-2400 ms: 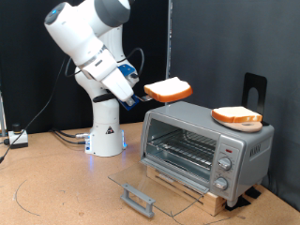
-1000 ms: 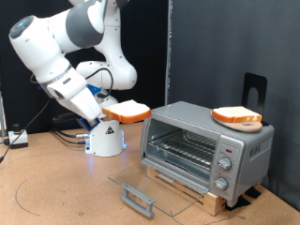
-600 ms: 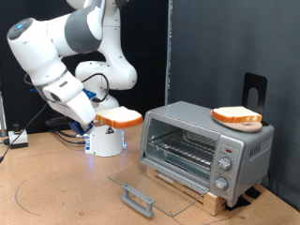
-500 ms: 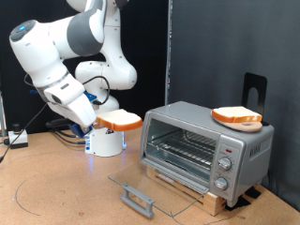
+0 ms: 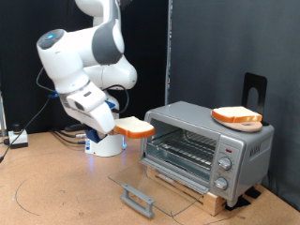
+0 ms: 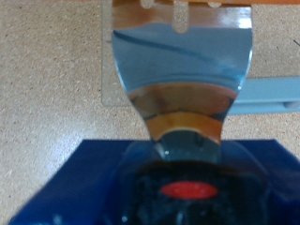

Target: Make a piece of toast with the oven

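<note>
My gripper (image 5: 120, 128) is shut on the handle of a metal spatula that carries a piece of toast (image 5: 135, 127), a pale slice with a brown crust. It holds the slice roughly level in the air, just to the exterior view's left of the oven (image 5: 208, 142) and near its top edge. The silver oven's glass door (image 5: 155, 183) lies open and flat, and the wire rack (image 5: 183, 150) shows inside. A second, alike slice (image 5: 236, 115) lies on a pale pinkish-beige plate on top of the oven. In the wrist view the shiny spatula blade is close up over the table top.
The oven stands on a wooden board (image 5: 192, 191) on the speckled table top. The door's grey bar handle (image 5: 139, 199) juts out at the front. The arm's white base (image 5: 105, 141) stands to the exterior view's left of the oven, with cables (image 5: 23, 138) further left. A black stand (image 5: 254, 89) rises behind the oven.
The arm first carried the slice down and to the exterior view's left, away from the oven's top. It has now swung back right, bringing the slice close to the oven's left side.
</note>
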